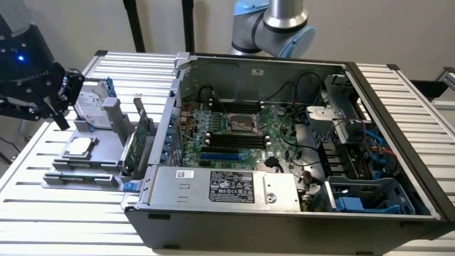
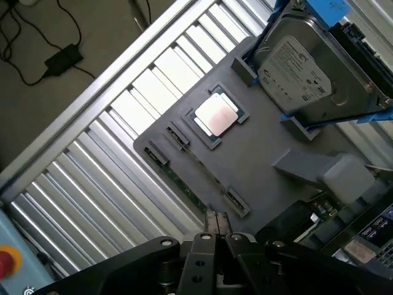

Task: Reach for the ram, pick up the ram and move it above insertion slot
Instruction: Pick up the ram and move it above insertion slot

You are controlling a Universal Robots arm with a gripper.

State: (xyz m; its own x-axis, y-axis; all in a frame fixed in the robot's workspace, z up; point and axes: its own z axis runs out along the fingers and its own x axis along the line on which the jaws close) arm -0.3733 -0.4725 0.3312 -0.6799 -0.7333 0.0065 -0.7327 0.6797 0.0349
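Wrist view: the gripper (image 2: 216, 218), fingers pressed together and empty, hovers near the ram (image 2: 186, 183), which lies on edge in the gray tray (image 2: 264, 141), well apart from the insertion slot (image 1: 235, 140). Reaching, I judge; a grasp calls for parted fingers straddling its thin edge.

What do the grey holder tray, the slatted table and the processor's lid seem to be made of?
The grey holder tray: probably plastic, matte; its surface looks dull and uniform.
The slatted table: likely aluminium, bare silver; the ribs reflect bright streaks.
The processor's lid: metal, satin; pale silvery sheen.
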